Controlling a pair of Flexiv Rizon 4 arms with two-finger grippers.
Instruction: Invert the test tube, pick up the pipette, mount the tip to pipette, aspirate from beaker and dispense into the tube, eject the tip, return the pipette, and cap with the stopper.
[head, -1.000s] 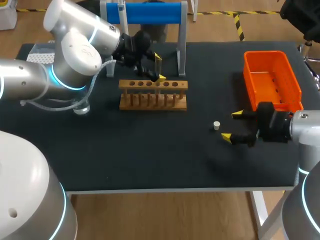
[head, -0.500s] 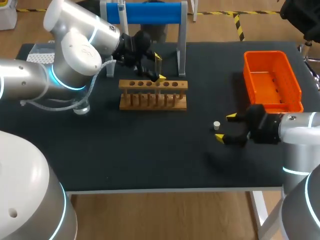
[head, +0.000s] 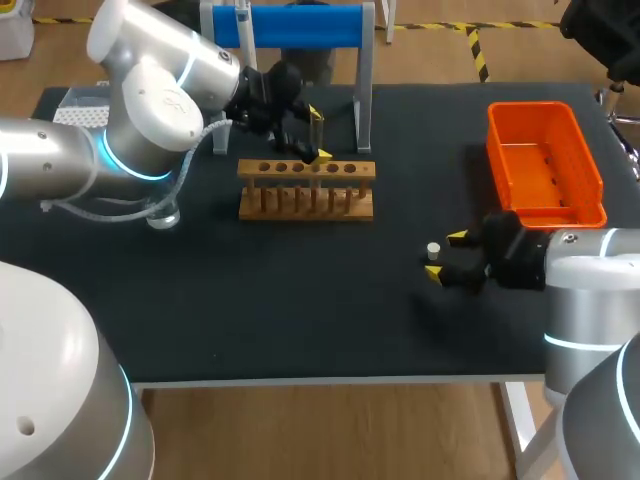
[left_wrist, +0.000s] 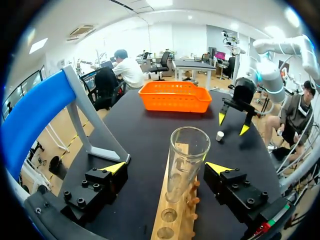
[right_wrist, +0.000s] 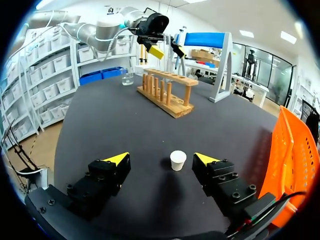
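Observation:
A clear test tube (left_wrist: 186, 160) stands mouth-up in the wooden rack (head: 307, 190), between the spread fingers of my left gripper (head: 312, 135), (left_wrist: 166, 168); neither finger touches it. The small white stopper (head: 433, 250), (right_wrist: 177, 160) sits on the black table right of the rack. My right gripper (head: 443, 256), (right_wrist: 161, 159) lies low over the table with one yellow tip on each side of the stopper, open, with gaps on both sides. The pipette (head: 243, 18) hangs on the blue-topped stand (head: 300, 25) behind the rack.
An orange bin (head: 545, 160) stands at the back right, just behind my right arm. A glass beaker (head: 165, 214) sits left of the rack under my left arm. A white tip box (head: 82, 108) is at the far left.
My right gripper has slid left across the table until its fingers flank the stopper, and they have narrowed a little. The left arm has not moved.

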